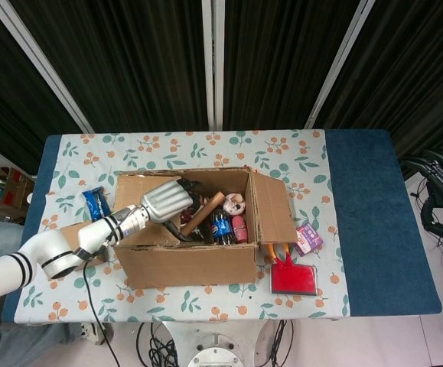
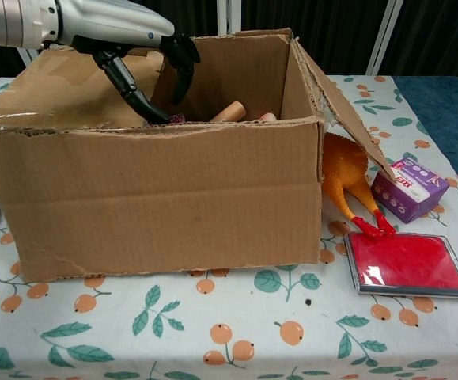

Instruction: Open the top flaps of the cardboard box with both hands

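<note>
Left robot hand [image 1: 167, 202] curled over flap [image 2: 70, 87]

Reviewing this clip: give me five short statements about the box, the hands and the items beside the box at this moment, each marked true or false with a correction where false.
1. The left hand reaches over the left flap into the cardboard box. True.
2. The right hand rests on the box's right flap. False: it hangs off the table's right edge, away from the box.
3. A red flat case lies on the table right of the box. True.
4. The orange rubber chicken lies inside the box. False: it lies outside, under the right flap.
5. The left flap stands fully upright. False: it still lies folded over the box's left part.
</note>
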{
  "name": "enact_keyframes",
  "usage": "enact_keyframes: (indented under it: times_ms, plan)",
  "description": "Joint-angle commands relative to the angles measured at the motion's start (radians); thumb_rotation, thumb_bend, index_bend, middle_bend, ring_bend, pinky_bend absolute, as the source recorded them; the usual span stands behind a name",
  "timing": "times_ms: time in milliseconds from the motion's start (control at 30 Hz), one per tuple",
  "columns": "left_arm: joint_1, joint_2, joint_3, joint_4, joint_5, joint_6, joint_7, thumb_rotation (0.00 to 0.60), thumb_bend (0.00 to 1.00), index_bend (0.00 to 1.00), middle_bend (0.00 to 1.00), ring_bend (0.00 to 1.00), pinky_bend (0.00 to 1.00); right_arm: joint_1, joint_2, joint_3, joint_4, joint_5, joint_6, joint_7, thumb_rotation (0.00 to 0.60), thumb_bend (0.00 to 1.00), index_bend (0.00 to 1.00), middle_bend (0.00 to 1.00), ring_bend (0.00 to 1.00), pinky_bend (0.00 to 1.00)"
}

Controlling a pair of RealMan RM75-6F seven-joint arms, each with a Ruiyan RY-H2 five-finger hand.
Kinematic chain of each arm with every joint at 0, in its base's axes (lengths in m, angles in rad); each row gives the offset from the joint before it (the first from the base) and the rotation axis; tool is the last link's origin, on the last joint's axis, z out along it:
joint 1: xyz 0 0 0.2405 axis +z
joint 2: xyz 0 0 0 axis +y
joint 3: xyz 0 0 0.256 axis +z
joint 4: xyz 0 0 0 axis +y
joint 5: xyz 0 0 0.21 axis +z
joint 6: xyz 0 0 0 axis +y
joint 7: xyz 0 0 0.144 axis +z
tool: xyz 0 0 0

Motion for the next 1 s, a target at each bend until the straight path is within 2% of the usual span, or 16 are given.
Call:
enact_keyframes:
  times_ms: [33,300,633,1000]
  plan:
    - [-0.006,0.006,0.012,0.006,0.008,0.002,0.033,0.225,0.00,0.47,0.41,0.10,0.21,0.000,-0.005,0.003,0.005,0.001,-0.006,0.003,0.600,0.77,0.10,0.12,0.00,0.00]
    - [-0.006,0.043,0.035,-0.017,0.046,0.039,0.166,0.214,0.00,0.53,0.46,0.10,0.20,0.004,-0.016,0.011,0.011,0.001,-0.020,-0.002,0.600,0.77,0.10,0.12,0.00,0.00]
    - [-0.004,0.124,0.034,-0.098,0.011,0.028,0.246,0.214,0.00,0.56,0.49,0.10,0.20,-0.004,-0.021,0.019,0.008,0.002,-0.018,-0.011,0.600,0.77,0.09,0.11,0.00,0.00]
    - [-0.018,0.259,-0.005,-0.216,-0.051,0.011,0.201,0.184,0.00,0.57,0.49,0.10,0.20,-0.010,-0.011,0.028,-0.010,-0.007,-0.005,-0.006,0.600,0.77,0.09,0.11,0.00,0.00]
